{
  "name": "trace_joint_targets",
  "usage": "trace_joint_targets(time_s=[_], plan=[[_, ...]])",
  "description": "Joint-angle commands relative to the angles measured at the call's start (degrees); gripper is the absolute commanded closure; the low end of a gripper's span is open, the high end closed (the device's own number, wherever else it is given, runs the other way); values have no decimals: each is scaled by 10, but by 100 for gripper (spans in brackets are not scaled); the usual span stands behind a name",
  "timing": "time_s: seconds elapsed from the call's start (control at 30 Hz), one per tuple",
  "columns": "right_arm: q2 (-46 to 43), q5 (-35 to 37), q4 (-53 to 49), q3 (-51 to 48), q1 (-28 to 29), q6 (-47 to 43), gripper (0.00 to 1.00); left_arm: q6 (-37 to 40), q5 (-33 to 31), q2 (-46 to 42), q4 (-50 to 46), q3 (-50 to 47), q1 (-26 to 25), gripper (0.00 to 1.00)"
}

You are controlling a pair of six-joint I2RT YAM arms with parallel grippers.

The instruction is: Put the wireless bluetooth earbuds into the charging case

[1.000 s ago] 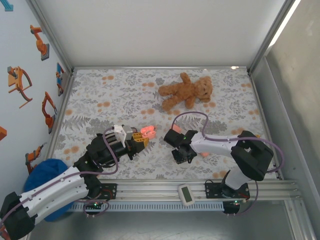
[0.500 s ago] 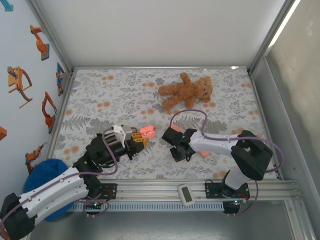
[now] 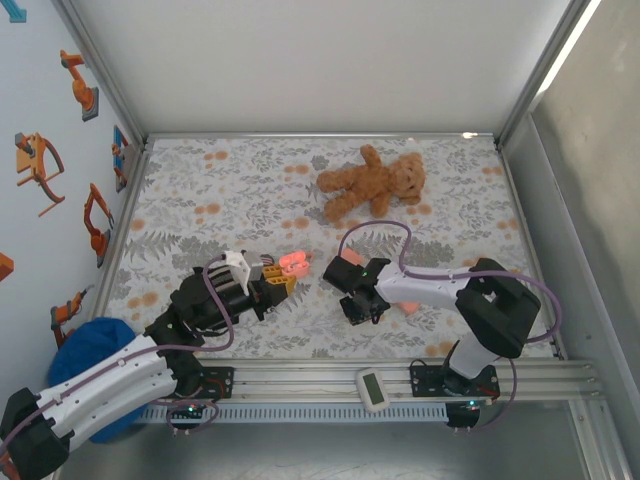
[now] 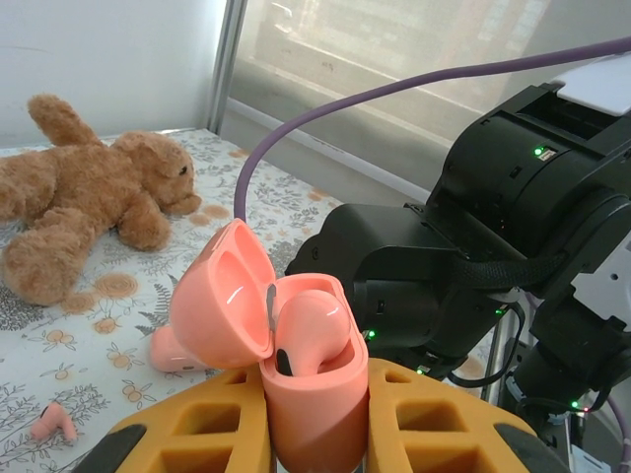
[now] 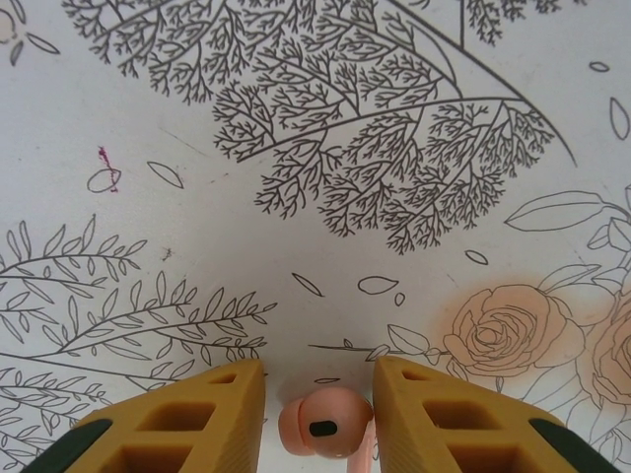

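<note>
Now the charging case (image 4: 311, 394) stands upright, its lid (image 4: 222, 305) swung open.

On my left wrist feed the case (image 4: 314, 414) runs off the bottom edge; its lid (image 4: 222, 296) half hides a pink thing (image 4: 173, 350) I can't identify. Right wrist: the earbud (image 5: 325, 426) is cut at the bottom edge.

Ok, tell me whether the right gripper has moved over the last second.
Yes. The right gripper shifted slightly left in the top view, judged against the still teddy bear.
</note>
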Motion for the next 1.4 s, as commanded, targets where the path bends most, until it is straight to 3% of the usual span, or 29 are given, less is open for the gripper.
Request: trace_joint_targets(time_s=[0.0,0.57,1.03,1.37], plan=[[10,-2,-12,-14,4,-1,67,11,-4,-6,3,7,-3,89],[-10,4,-13,-14,4,-1,76,11,-3,-10,-1,8,-4,89],[-69,-8,-16,-15,3,-43,54,9,-5,-20,-10,7,-3,89],[-56,-15,-61,9,3,-138,53,6,-9,-34,-21,4,-4,89]])
